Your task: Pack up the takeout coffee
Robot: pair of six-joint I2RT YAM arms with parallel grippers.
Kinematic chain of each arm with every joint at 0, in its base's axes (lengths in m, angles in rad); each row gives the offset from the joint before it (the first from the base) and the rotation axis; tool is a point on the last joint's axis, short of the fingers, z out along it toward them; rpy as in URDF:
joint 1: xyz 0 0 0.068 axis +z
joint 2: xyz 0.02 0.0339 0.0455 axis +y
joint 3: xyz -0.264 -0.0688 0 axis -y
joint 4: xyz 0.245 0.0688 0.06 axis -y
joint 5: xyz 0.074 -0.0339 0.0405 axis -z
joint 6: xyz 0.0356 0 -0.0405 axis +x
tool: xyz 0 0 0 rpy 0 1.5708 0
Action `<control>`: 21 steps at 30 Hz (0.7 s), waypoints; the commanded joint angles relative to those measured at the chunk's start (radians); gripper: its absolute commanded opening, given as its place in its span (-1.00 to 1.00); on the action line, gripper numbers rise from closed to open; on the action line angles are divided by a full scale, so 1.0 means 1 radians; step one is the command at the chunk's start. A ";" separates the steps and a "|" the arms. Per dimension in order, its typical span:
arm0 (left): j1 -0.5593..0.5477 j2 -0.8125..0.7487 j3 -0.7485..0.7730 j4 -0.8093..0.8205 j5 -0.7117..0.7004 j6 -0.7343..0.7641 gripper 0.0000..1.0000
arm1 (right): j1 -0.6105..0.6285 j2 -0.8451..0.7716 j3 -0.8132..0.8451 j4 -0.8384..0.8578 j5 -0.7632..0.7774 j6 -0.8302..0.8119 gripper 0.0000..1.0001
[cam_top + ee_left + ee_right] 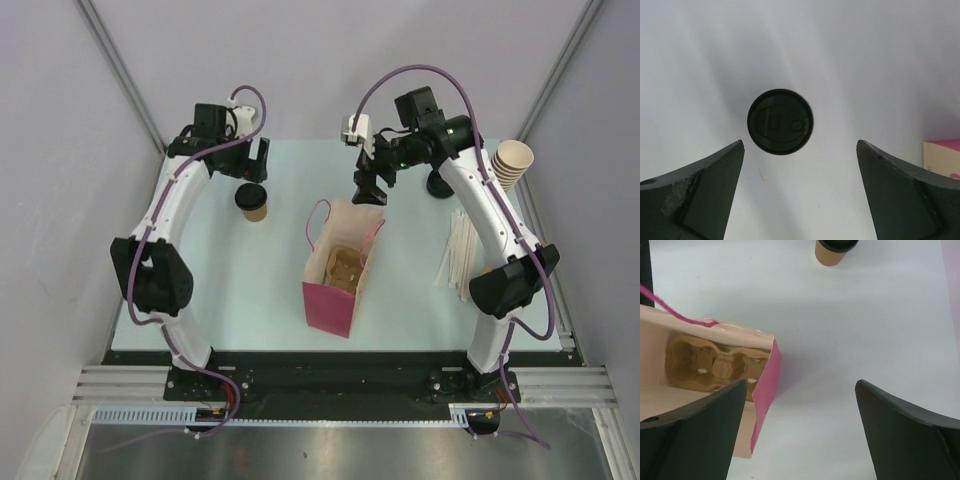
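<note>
Left gripper [800, 146] jaws spread wide, empty, hovering over the takeout coffee [780, 121], which stands upright on the table [220, 300], left of the pink paper bag [335, 275] and apart from it. Right gripper [801, 385] also released, holding nothing, above the bag's far rim. Cup carrier [715, 365] sits inside the bag.

Risks:
- Off-centre descent tips the cup.
- Hard squeeze pops the lid.
- Unheld bag topples when the cup goes in.

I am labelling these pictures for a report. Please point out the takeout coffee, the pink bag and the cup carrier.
takeout coffee [780, 121]: left wrist view, middle of its black lid.
pink bag [328, 308]: top external view, its pink near wall.
cup carrier [717, 365]: right wrist view, pulp between its wells.
</note>
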 commanded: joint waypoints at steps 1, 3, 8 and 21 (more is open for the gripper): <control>0.048 0.109 0.139 -0.155 -0.007 0.025 0.99 | 0.002 0.008 0.039 0.015 0.065 0.117 0.93; 0.050 0.139 0.164 -0.178 -0.010 0.043 0.99 | 0.002 0.011 0.039 0.016 0.089 0.134 0.95; 0.050 0.218 0.210 -0.203 0.011 0.066 0.99 | -0.007 0.010 0.037 0.013 0.109 0.151 0.96; 0.052 0.354 0.314 -0.218 0.002 0.117 0.99 | -0.035 0.028 0.056 -0.004 0.120 0.145 0.97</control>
